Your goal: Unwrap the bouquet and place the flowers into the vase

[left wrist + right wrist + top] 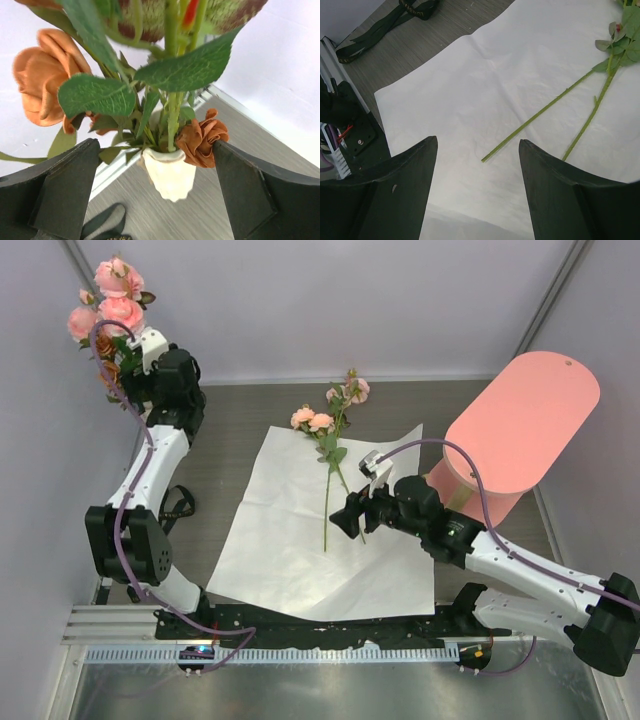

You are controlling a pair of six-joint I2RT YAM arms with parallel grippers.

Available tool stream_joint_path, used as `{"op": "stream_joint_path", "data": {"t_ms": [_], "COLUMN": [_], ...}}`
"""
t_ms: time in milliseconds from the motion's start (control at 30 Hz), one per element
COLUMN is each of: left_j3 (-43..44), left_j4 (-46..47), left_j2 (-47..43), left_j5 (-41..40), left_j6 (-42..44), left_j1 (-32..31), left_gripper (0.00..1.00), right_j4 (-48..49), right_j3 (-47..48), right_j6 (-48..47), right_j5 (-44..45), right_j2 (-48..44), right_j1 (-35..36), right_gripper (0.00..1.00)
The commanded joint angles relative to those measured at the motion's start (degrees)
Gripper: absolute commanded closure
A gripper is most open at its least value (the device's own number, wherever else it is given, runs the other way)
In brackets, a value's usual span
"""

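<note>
The left hand (155, 144) is spread wide and holds nothing, with a finger on each side of the vase (170, 176), at the upper left of the top view. The flowers (112, 300) standing in it fan out well above the rim. A rust rose (202, 137) lies right against the finger at the right of the wrist frame. Pulling away on a slant could hook that rose or a leaf. The vase is narrow and looks top-heavy, so it could tip or lose a stem.

The right hand (477, 145) is only partly open and empty, hanging over the paper (470, 75) at mid frame. Two stems (535, 117) lie flat on the sheet just ahead of its fingers. They are thin and press against the paper, so a closing pinch may gather the sheet with them or slip off. Their leaves mingle further up, so lifting one may drag the other across the worktop (230, 410)
</note>
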Motion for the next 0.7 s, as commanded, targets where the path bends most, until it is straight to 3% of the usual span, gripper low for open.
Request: {"op": "stream_joint_path", "data": {"t_ms": [0,200,367,667], "left_j3": [2.5,3.9,4.4,6.9], "left_j4": [-17.3,-26.7,-29.3,-33.0], "left_j2": [-2.3,-2.7,-3.6,-8.6], "left_j5": [8.1,10.9,11.0,19.2], "left_j6": [-9.8,-14.9,-15.7,-15.7], "left_j1": [0.3,0.3,0.3,0.3], "left_gripper": [0.0,0.0,0.03,0.0], "right_j4": [1.5,0.2,-0.6,-0.8], "right_j3": [2.7,2.8,3.1,3.7], "right_j6": [0.3,0.7,0.7,1.2], "right_j5": [-0.7,-0.6,-0.6,-1.2], "right_j2": [-0.2,-0.9,-0.8,0.8], "right_j1": [0.2,0.2,0.2,0.2], "right_gripper": [0.28,0.28,0.28,0.28]}}
